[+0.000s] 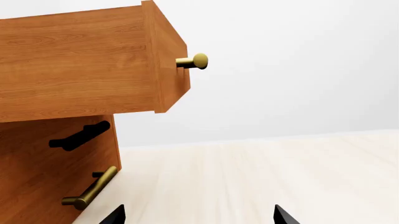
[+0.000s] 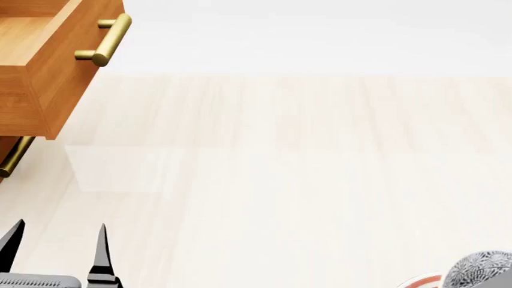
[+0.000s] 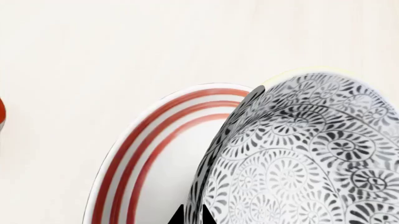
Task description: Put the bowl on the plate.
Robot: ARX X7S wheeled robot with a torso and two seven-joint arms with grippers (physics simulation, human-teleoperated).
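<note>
**Right gripper pinching bowl rim over the plate; left arm idle by the drawer unit**

Right wrist view, nearest first: right gripper (image 3: 192,215) shows only as two black fingertips at the frame edge, almost together, rim of the bowl (image 3: 299,158) between them, so clamped on the rim. Bowl is grey-and-white floral, tilted, fills much of the view with its inside facing the camera. Right behind it is the plate (image 3: 146,154), white with red concentric rings; bowl overlaps its inner area. Cannot tell if the bowl touches the plate or hangs just above. Beyond is pale wood table (image 3: 93,46). A sliver of something red (image 3: 2,114) at the frame edge, too little to identify.

Head view: left gripper (image 2: 56,255) low at near left, two dark pointed fingers pointing away from the robot, clearly apart, nothing between them, above bare table (image 2: 280,180). Bowl (image 2: 480,271) and an edge of plate (image 2: 418,282) peek in at the near right corner; right arm itself is out of frame. Far left: wooden drawer (image 2: 40,66) pulled out, with a brass bar handle (image 2: 105,41).

Left wrist view: fingertips (image 1: 117,215) spread wide at the frame edge, camera facing the wooden cabinet (image 1: 37,186). Open drawer (image 1: 81,65) above with brass handle (image 1: 193,61) seen end-on; lower front carries a black handle (image 1: 81,135) and another brass handle (image 1: 92,189).
</note>
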